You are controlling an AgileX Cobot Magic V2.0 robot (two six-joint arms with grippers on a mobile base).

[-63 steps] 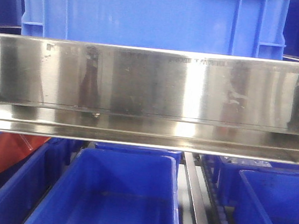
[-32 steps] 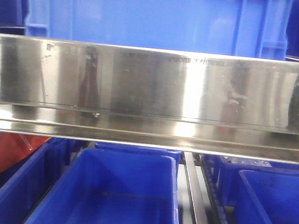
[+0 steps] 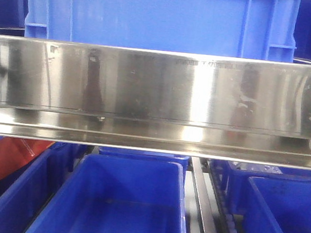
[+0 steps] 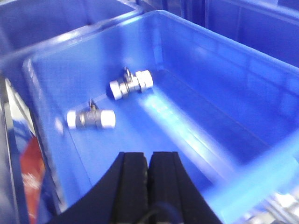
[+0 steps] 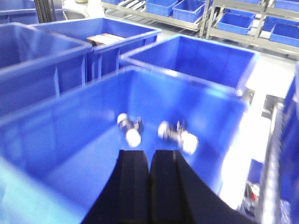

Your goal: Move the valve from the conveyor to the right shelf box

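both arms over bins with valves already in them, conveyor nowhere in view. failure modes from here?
1. The left gripper hangs shut and empty over a blue bin holding two valves; it might re-pick a delivered one.
2. The right gripper is likewise shut above a blue box with two more valves.
3. Both wrist views are blurred, and the front view shows mostly a steel rail, so aiming may suffer.

Front camera faces shelf rail [image 3: 158, 89] closely; blurry wrist cameras perhaps share one bin [image 4: 224, 79].
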